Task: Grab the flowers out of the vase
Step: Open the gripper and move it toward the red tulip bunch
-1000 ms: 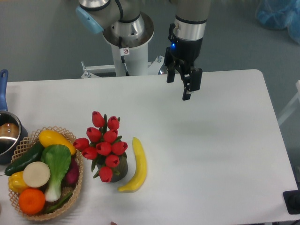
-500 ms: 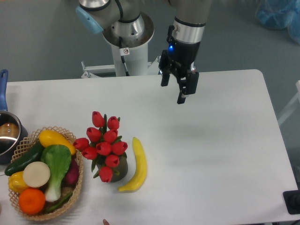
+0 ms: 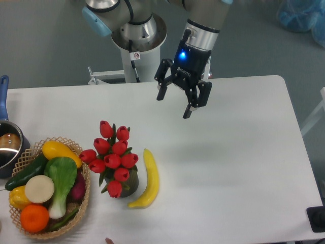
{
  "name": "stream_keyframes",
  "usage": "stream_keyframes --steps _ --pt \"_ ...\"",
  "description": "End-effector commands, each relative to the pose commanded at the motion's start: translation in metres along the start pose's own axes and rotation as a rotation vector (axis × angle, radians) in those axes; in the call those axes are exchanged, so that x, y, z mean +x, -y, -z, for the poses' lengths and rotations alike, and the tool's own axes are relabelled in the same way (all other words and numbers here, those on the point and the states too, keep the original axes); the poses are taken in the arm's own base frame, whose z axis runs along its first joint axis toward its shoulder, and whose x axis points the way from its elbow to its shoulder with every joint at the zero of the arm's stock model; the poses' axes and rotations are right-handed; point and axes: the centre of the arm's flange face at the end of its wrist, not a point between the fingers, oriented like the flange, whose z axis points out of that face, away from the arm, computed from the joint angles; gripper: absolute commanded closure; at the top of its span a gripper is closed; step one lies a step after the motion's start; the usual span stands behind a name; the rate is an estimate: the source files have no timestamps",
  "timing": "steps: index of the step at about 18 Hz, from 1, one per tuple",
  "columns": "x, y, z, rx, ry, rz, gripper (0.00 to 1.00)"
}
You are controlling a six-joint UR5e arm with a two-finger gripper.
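Camera view: gripper [image 3: 174,104] aloft over the table's far middle, jaws spread wide and empty, well apart from the flowers [image 3: 112,156], upright in the vase [image 3: 129,184] beside the banana [image 3: 148,179], nearer the camera and leftward in frame.

gripper [image 3: 173,105] shifted left, jaws still spread wide

flowers [image 3: 114,157] red, green leaves | vase [image 3: 131,183] dark grey | banana [image 3: 147,179] yellow

You could see little of the vase [image 3: 131,181] behind the flowers [image 3: 112,156]; the left edge cropped the pot [image 3: 7,147].
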Motion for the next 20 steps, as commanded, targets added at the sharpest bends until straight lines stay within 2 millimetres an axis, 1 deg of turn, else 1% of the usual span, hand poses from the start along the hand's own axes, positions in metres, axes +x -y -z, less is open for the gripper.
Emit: stream_keyframes --steps 2,5,7,12,14,17,20 --pt "-0.002 -0.001 -0.006 0.023 -0.018 0.009 0.00" --pt "-0.004 0.007 -0.015 0.086 -0.039 -0.010 0.00" --pt "-0.004 0.012 -0.017 0.091 -0.031 -0.030 0.00" --pt "-0.004 0.011 -0.020 0.101 -0.036 -0.029 0.00" --pt "-0.006 0.011 -0.025 0.145 -0.053 -0.023 0.00" --pt "-0.014 0.004 -0.036 0.219 -0.080 -0.013 0.00" --pt "-0.025 -0.006 -0.056 0.223 -0.109 0.007 0.00"
